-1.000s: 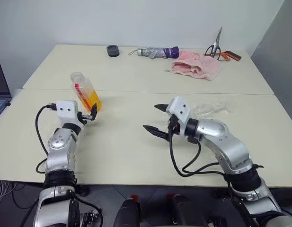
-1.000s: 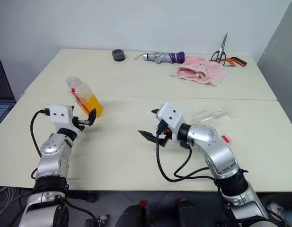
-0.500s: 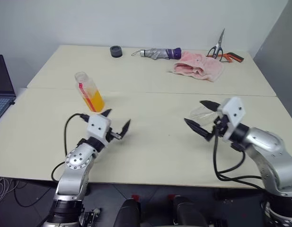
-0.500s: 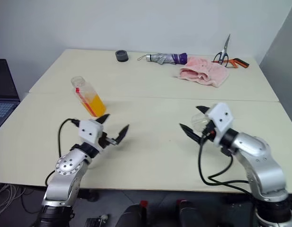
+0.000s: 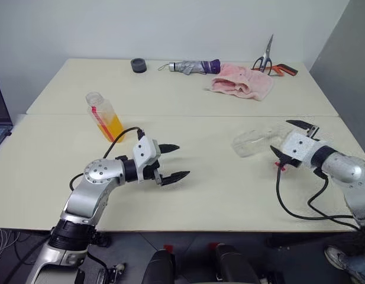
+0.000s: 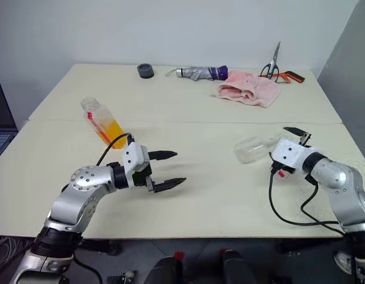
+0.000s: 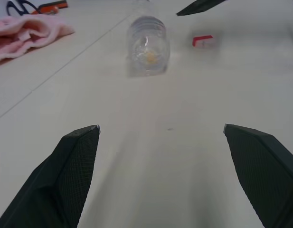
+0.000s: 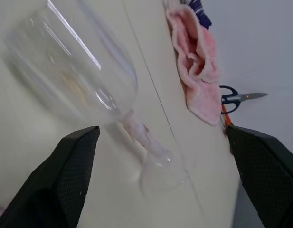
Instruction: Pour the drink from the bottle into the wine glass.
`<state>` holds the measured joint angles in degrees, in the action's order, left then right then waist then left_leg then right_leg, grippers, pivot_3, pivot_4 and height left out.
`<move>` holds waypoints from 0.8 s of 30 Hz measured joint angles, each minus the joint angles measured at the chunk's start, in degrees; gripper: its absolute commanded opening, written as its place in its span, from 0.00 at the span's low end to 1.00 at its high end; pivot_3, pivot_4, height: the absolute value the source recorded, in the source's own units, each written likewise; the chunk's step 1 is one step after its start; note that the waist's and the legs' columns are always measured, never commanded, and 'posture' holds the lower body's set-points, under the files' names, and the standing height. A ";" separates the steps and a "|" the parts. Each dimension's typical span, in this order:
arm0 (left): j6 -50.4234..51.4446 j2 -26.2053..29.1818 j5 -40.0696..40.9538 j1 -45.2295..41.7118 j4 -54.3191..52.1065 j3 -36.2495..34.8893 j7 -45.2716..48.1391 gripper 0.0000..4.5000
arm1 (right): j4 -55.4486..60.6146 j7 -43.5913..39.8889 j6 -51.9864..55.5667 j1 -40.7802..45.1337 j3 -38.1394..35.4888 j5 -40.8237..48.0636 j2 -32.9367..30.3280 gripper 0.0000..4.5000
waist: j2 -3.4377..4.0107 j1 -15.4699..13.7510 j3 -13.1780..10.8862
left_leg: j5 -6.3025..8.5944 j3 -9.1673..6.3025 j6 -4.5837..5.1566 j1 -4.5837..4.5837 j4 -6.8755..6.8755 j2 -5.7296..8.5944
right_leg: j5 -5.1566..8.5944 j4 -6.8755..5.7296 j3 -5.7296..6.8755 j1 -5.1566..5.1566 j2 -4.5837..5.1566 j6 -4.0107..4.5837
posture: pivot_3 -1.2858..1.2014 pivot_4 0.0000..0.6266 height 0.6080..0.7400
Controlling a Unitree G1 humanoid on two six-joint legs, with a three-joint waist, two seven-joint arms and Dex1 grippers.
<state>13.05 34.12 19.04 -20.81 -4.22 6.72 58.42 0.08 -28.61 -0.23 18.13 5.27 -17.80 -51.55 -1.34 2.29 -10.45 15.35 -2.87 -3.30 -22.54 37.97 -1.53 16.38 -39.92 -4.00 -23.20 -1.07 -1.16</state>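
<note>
We see a clear, glossy wine glass [image 8: 75,71] just ahead of our right gripper [image 5: 296,137]. The table [image 5: 217,183] looks matt and smooth. The pink towel [image 5: 241,81] beyond is soft cloth.

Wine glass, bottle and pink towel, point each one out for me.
wine glass [image 5: 251,144], left eye view, on its bowl.
bottle [image 5: 103,116], left eye view, on its body.
pink towel [image 5: 241,81], left eye view, on its middle fold.

Bottle [image 5: 103,116] at table's [image 5: 194,195] left; wine glass [image 5: 253,142] lying on its side, right; towel [image 5: 241,81] behind

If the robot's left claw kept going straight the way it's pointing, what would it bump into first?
Probably the wine glass lying on its side: the open left gripper looks straight at its bowl across bare table, though depth is uncertain.
</note>
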 measured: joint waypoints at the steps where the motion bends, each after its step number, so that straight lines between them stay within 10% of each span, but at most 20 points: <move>1: -0.46 -0.46 -0.06 -0.41 0.95 0.11 0.50 1.00 | -3.07 1.14 -2.12 1.22 1.26 -2.17 0.01 1.00 | 0.00 -0.03 0.00 | 0.00 0.00 0.00 -0.01 0.00 0.00 | 0.00 0.00 -0.01 -0.01 0.00 0.01 | 0.52 0.24 1.00; 21: 4.37 -3.03 3.54 -4.43 2.62 -0.25 3.48 1.00 | -33.95 20.98 -21.26 18.35 14.72 -24.80 6.11 1.00 | 0.01 0.24 -0.01 | 0.00 -0.03 0.00 -0.07 0.01 0.03 | -0.01 -0.04 -0.02 -0.06 0.10 0.02 | 0.52 0.24 1.00; 24: 4.49 -3.06 3.54 -4.43 2.56 -0.25 3.45 1.00 | -36.93 23.91 -21.74 19.10 15.46 -26.25 6.92 0.88 | 0.01 0.25 -0.01 | 0.00 -0.02 -0.01 -0.07 0.01 0.03 | -0.02 -0.05 -0.02 -0.06 0.10 0.03 | 0.52 0.24 1.00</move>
<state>17.53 31.06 22.58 -25.24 -1.66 6.48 61.86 -36.84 -4.70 -21.97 37.22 20.73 -44.05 -44.62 -1.33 2.54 -10.46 15.35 -2.90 -3.31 -22.60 37.98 -1.50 16.36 -39.97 -4.02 -23.26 -0.98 -1.13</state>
